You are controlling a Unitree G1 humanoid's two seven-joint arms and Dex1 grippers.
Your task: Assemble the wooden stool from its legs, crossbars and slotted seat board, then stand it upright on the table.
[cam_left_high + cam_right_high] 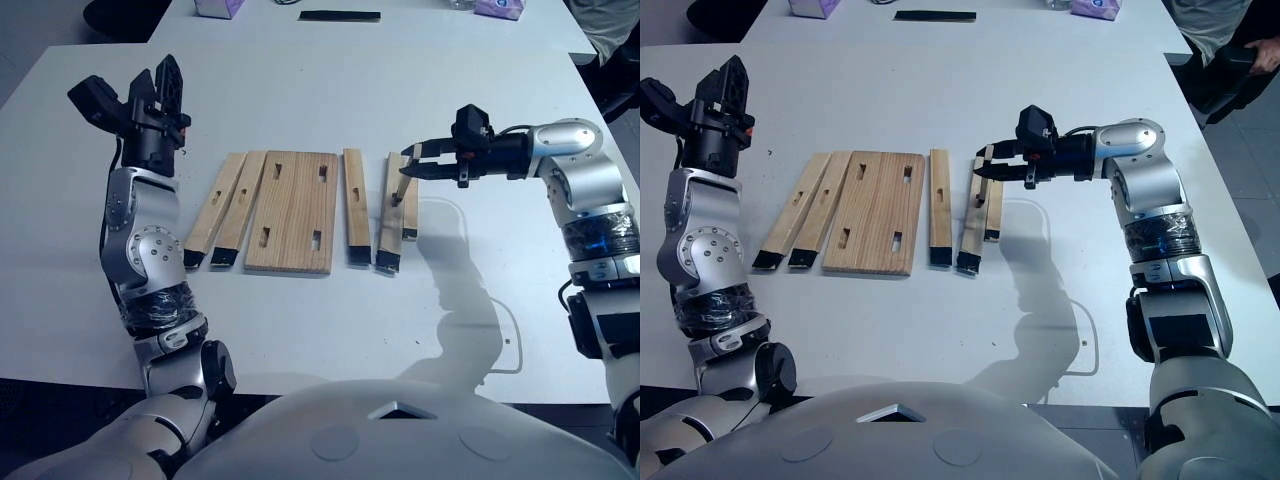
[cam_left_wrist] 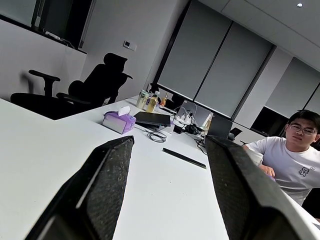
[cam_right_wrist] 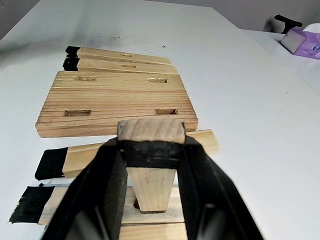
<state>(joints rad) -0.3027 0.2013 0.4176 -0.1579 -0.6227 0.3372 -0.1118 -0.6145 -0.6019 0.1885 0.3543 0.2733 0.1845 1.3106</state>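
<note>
Right wrist view looks down along the right gripper, whose two dark fingers are clenched on a short wooden crossbar. The crossbar stands close to upright, with its square top just above the fingers. Its tapered lower end meets a slot in a leg that lies flat on the white table. How deep the end sits in that slot cannot be told.

From the head views, the right arm comes in from the right side, and its gripper hangs over the far half of that leg. A shorter wooden piece lies just beside the leg on its right, touching or nearly so.

To the left of the held crossbar lies another leg, by itself, and next to it lies the slotted seat board, flat, with four small slots facing up. Beyond the board's left edge two more legs lie side by side, slightly angled. Every leg has its dark end towards the robot.

The left gripper is raised over the left part of the table, pointing forward. Its fingers are spread wide with nothing between them, and it is well apart from all the wood
</note>
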